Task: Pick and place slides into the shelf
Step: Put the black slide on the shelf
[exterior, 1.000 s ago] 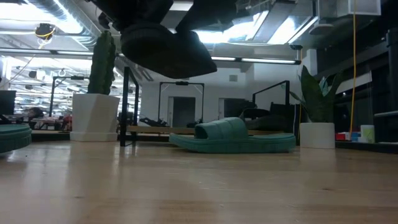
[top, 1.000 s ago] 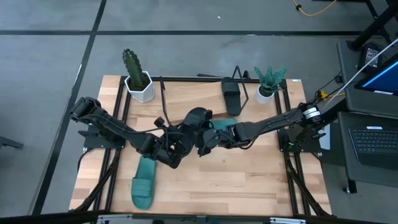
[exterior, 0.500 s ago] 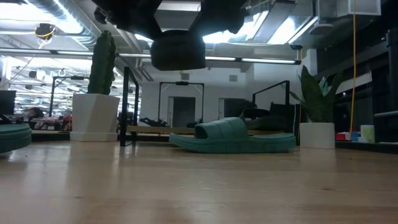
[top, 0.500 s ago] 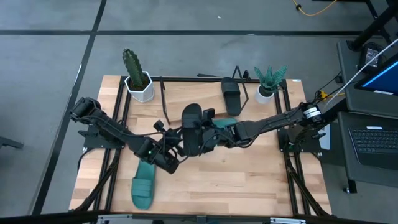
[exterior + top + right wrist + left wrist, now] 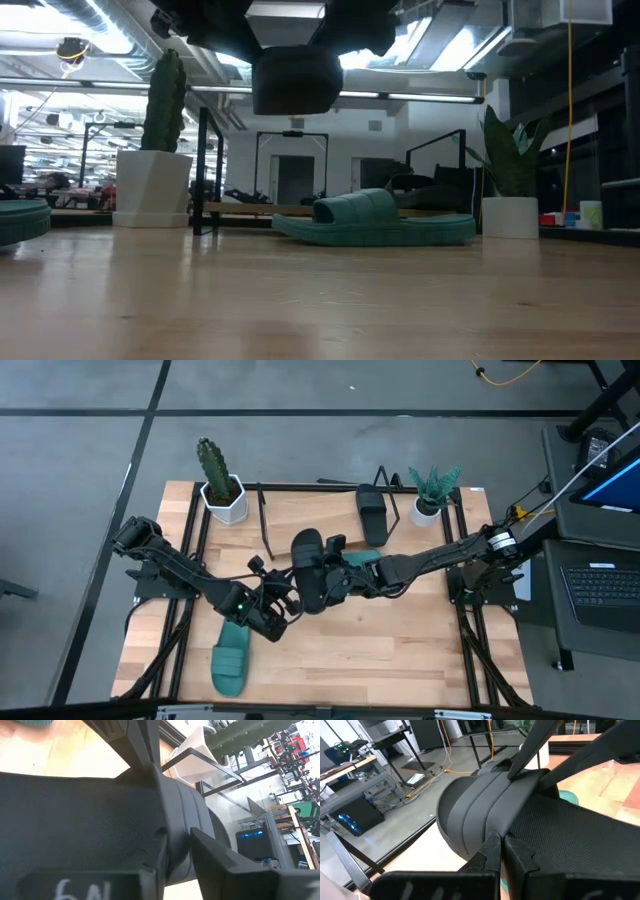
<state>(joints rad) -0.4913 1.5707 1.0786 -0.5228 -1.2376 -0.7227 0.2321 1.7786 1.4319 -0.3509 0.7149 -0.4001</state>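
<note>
Teal slide (image 5: 229, 661) flat on tabletop (image 5: 400, 650) at 7 o'clock.
Left gripper (image 5: 283, 607) near centre, fingers (image 5: 492, 851) pinching black slide (image 5: 309, 567).
Right gripper (image 5: 335, 582) beside it, fingers (image 5: 165, 837) clamped on same slide, held above tabletop.
Second teal slide (image 5: 375, 219) under right arm.
Another black slide (image 5: 372, 510) on shelf (image 5: 300, 512) at 12 o'clock.

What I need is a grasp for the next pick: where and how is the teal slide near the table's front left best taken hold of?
Grip the teal slide by its wide strap, probably coming from above with one finger slipped into the opening. It lies flat, sole down, so the raised strap looks like the easiest part to pinch.
</note>
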